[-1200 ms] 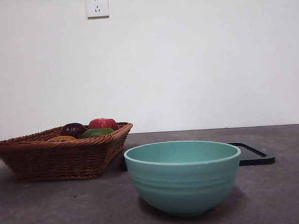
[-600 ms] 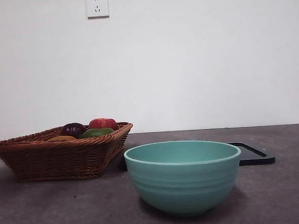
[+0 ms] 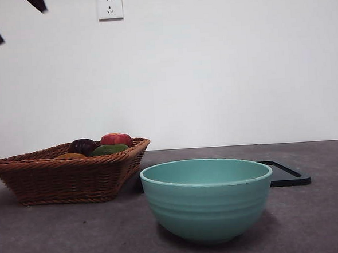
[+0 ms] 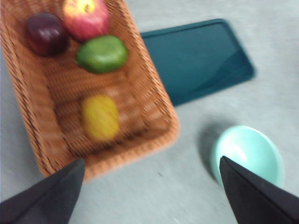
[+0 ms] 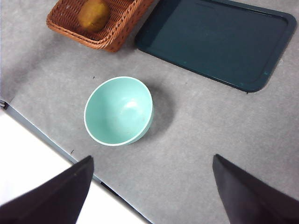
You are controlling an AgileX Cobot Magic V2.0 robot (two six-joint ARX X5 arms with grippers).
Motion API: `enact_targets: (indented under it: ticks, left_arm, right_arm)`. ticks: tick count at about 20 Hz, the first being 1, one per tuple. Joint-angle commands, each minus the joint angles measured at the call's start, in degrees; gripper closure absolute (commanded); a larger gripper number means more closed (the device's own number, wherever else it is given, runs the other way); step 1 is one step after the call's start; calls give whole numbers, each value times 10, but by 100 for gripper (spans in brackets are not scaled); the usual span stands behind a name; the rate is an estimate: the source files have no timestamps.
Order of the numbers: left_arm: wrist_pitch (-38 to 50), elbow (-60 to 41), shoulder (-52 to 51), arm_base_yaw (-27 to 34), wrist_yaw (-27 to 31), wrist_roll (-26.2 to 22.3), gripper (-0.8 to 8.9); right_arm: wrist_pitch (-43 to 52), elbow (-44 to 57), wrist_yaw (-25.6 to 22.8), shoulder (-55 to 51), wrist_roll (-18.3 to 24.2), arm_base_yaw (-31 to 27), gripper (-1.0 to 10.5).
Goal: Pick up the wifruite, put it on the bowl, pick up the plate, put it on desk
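the left gripper (image 4: 149, 196) hangs high over the basket (image 4: 154, 100) with its jaws spread wide and nothing between them; in the front view it shows only as two black tips at the top corner. the right gripper (image 5: 149, 196) waits, also spread and empty, off to the side of the bowl (image 5: 119, 111).

nothing of the task looks done: the bowl is empty and no fruit has been lifted. which fruit is meant is unclear; it is probably the yellow-brown oval one (image 4: 100, 117), which lies alone in the basket's middle, its long axis along the basket's length, neither end marked. beyond it sit a green fruit (image 4: 102, 54), a red apple (image 4: 86, 18) and a dark plum (image 4: 45, 33). the tray (image 4: 198, 58) lies flat on the bench (image 5: 196, 126) just beside the basket, so the plate step may already be met or not begun.
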State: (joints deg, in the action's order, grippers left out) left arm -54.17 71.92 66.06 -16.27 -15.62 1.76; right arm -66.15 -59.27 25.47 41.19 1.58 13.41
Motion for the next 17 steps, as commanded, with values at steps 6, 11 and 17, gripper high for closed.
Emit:
enact_targets:
  ticks: [6,11,17]
  left_arm:
    - [34,69,185,-32,71,-26,355]
    - [62,69,270,-37,99,-33,355]
    - [77,69,340,-37,115,-35,356]
  right_arm:
    - [5,-11,0,3,-1,2,538]
    - [5,-11,0,3,-1,2,538]
    - [5,-11,0,3,-1,2,538]
